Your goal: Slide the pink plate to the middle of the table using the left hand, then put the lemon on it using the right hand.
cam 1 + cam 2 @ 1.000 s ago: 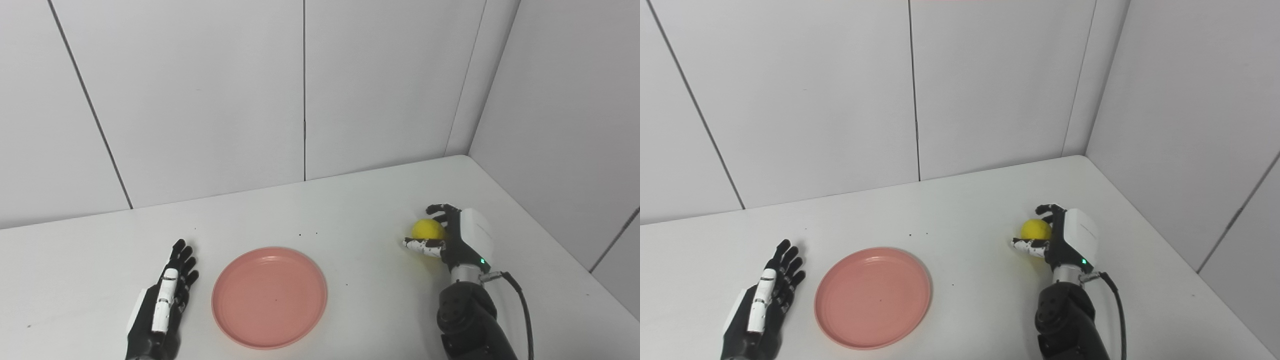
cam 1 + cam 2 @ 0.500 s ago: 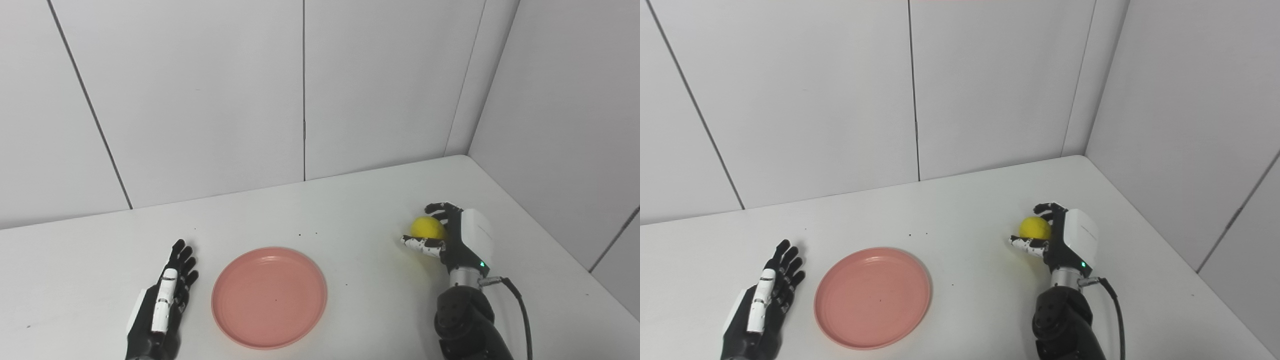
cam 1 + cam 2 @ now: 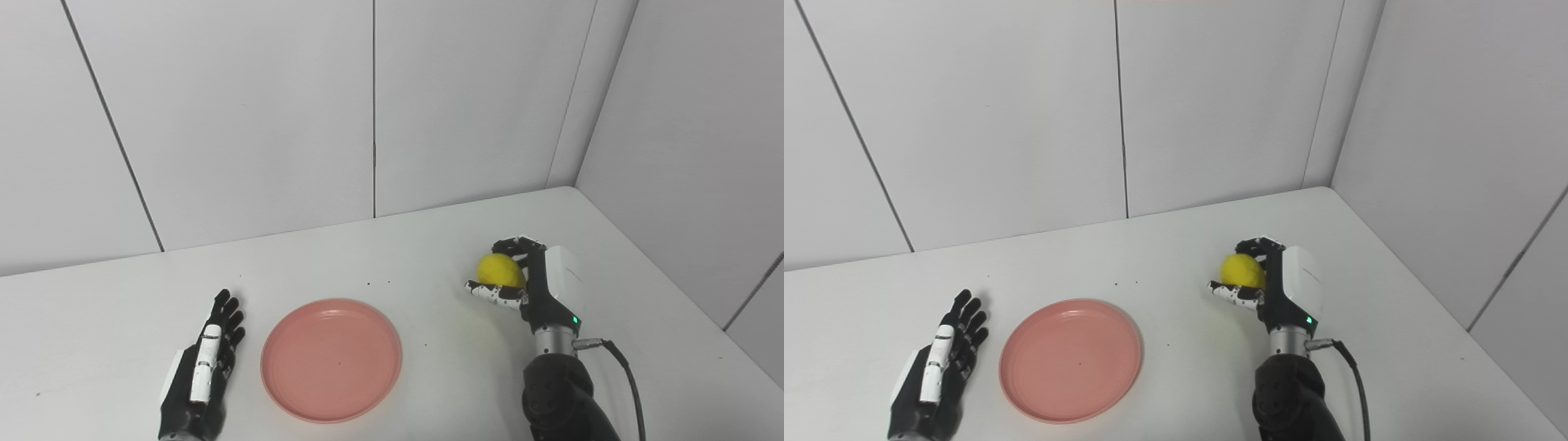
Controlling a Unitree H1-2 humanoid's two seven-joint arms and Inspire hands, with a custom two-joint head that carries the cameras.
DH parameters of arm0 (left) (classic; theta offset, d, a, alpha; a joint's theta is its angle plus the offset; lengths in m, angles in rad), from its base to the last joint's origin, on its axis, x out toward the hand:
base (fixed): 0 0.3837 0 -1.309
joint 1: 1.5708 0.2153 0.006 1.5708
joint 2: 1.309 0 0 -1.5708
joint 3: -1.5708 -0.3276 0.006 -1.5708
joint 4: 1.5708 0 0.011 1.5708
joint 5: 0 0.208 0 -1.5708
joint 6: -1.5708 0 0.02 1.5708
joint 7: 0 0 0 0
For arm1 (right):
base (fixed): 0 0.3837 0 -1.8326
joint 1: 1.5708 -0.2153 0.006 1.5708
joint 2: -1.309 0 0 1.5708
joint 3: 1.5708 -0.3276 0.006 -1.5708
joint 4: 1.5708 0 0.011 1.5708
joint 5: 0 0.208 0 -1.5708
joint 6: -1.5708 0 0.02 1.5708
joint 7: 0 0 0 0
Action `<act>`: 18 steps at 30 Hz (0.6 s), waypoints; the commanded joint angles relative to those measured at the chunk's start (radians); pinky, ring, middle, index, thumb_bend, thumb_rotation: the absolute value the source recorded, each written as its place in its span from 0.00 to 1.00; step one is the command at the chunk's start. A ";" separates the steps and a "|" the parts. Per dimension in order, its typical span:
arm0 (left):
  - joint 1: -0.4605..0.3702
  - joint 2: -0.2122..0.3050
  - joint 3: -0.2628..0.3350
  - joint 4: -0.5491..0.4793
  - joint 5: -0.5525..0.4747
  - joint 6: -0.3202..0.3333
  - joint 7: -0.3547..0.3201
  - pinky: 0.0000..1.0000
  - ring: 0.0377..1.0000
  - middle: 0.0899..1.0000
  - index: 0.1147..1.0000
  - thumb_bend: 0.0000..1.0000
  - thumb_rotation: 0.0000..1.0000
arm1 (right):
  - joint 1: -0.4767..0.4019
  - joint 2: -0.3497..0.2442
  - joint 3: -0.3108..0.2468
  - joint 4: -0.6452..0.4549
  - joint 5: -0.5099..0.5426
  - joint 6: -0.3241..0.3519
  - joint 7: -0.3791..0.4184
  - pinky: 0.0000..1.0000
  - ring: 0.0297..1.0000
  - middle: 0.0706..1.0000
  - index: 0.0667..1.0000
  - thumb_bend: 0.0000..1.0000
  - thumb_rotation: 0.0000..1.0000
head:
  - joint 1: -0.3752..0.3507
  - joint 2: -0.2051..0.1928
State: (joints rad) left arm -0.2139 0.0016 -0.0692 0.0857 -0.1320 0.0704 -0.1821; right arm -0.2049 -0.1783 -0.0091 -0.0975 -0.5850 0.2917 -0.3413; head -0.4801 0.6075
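While the right hand [image 3: 539, 285] had its fingers curled round the lemon [image 3: 501, 270], lifted for carrying | pink plate [image 3: 331, 360] sat mid-table, empty | left hand [image 3: 202, 373] lay flat, fingers spread, holding nothing, parked beside it

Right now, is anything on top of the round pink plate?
No. The round pink plate is bare; nothing covers it. The yellow lemon sits in the right hand. What lies under the plate cannot be seen.
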 commanded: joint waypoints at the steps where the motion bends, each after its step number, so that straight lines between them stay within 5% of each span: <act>1: -0.008 -0.014 -0.013 -0.010 0.019 -0.023 0.007 1.00 1.00 1.00 1.00 0.47 1.00 | -0.017 -0.002 0.011 -0.050 0.013 -0.059 0.014 0.15 0.43 0.38 0.50 0.51 0.00 | 0.018 0.005; 8: 0.002 -0.024 -0.025 -0.038 0.042 0.003 0.030 1.00 1.00 1.00 1.00 0.44 1.00 | -0.024 0.020 0.065 -0.066 0.034 -0.093 0.058 0.13 0.43 0.43 0.46 0.52 0.00 | 0.085 0.016; 12: 0.005 -0.038 -0.032 -0.043 0.051 0.006 0.042 1.00 1.00 1.00 1.00 0.42 1.00 | -0.020 0.029 0.093 -0.074 0.042 -0.114 0.085 0.11 0.18 0.43 0.45 0.53 0.00 | 0.147 0.018; 18: 0.009 -0.065 -0.051 -0.040 0.080 0.000 0.069 1.00 1.00 1.00 1.00 0.41 1.00 | -0.011 0.032 0.125 -0.073 0.064 -0.159 0.113 0.24 0.42 0.45 0.46 0.52 0.00 | 0.249 0.020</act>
State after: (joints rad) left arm -0.1969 -0.0435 -0.1007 0.0699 -0.0658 0.0685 -0.1174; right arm -0.1995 -0.1447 0.1140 -0.1370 -0.5269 0.1972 -0.2332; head -0.2317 0.6289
